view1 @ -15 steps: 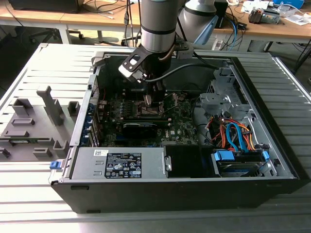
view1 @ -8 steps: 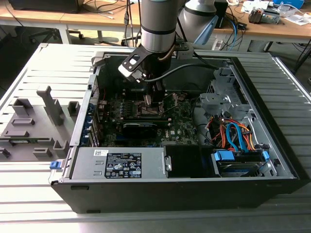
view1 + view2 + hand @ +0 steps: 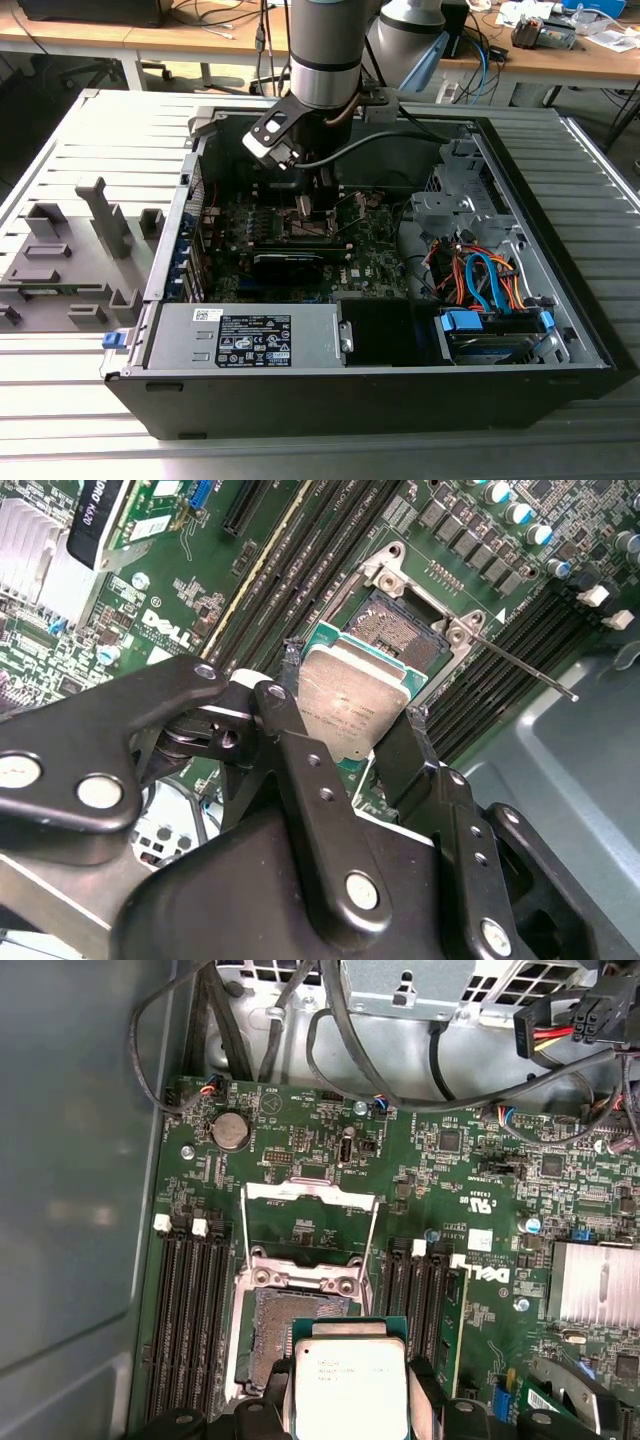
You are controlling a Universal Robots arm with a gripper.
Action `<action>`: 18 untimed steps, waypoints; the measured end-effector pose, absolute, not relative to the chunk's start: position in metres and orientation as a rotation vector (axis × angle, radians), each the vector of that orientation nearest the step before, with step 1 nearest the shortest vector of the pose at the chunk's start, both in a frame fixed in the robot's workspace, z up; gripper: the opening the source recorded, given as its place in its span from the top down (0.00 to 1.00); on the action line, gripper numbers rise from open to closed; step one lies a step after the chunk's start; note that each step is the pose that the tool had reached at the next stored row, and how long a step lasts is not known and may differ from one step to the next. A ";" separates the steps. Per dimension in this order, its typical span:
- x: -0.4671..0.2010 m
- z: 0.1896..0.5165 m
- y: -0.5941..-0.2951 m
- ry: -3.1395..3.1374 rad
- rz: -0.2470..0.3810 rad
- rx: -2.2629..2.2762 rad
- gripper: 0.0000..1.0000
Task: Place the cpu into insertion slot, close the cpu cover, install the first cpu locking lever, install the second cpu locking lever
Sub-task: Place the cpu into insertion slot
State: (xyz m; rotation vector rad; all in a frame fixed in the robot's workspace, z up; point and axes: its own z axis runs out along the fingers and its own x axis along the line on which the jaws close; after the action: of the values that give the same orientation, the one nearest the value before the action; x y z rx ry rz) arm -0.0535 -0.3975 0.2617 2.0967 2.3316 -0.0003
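Gripper (image 3: pixel 352 708) clenched on the cpu (image 3: pixel 350 1380) — fingers (image 3: pixel 290 685) pinch two opposite edges, which leaves the metal top bare and the underside free to drop in. Cpu hangs just above the insertion slot (image 3: pixel 410 630), overlapping it but not seated; in both wrist views part of the dark recess shows past the chip's edge. My read: lining up for placement, step one not yet done.

The cpu cover (image 3: pixel 310 1193) is flipped up and back off the slot, which is why the recess is reachable. One locking lever (image 3: pixel 520 665) is swung out across the memory slots (image 3: pixel 490 705), unlatched, clear of the fingers.

Surroundings: green motherboard (image 3: pixel 450 1180) lies flat inside an open black computer case (image 3: pixel 400 385) laid on its side on a ribbed metal table (image 3: pixel 60 140). The arm (image 3: pixel 325 50) reaches in from above. Grey fixtures (image 3: pixel 100 225) sit on the table at the exterior view's left, well apart from the work. Wooden desks (image 3: pixel 150 40) with cables sit behind — lab bench setting.
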 end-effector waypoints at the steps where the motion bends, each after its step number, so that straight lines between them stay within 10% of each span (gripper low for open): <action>1: -0.053 0.262 -0.397 2.327 0.000 2.101 0.46; 18: -0.053 0.261 -0.397 2.260 -0.002 2.173 0.46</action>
State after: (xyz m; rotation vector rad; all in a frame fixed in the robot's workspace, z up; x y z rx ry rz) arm -0.0535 -0.3975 0.2612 2.1727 2.2599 -0.0020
